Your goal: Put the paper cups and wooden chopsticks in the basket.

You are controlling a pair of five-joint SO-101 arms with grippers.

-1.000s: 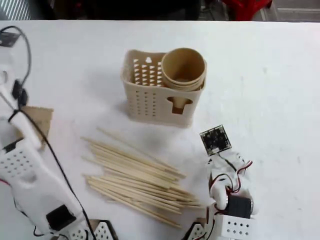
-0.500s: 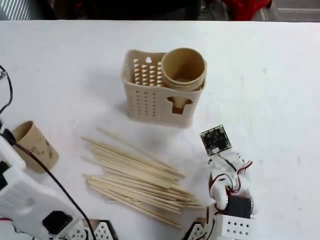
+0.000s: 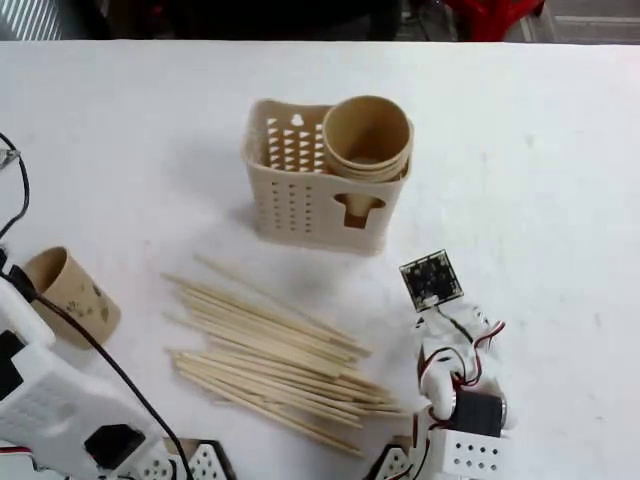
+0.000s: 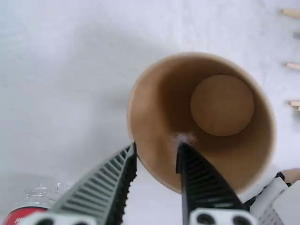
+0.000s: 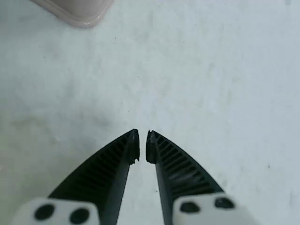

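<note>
A brown paper cup [image 3: 72, 295] sits tilted at the table's left edge. My left gripper [image 4: 157, 152] is shut on the paper cup [image 4: 201, 117], with one finger [image 4: 199, 180] inside the rim and the other outside. The beige basket [image 3: 300, 205] stands at the middle back with stacked paper cups [image 3: 367, 137] in its right compartment. A pile of wooden chopsticks [image 3: 275, 350] lies in front of the basket. My right gripper [image 5: 142, 142] is shut on nothing just above bare table, near the front right.
The left arm's white body [image 3: 50, 405] fills the front left corner, and the right arm [image 3: 455, 390] rests at the front right. A basket corner [image 5: 77, 13] shows beyond the right gripper. Chopstick tips [image 4: 293, 65] lie beside the held cup.
The left arm has drawn back toward the front left with the cup, which now shows fully, a little nearer the front edge. The right arm has not moved.
</note>
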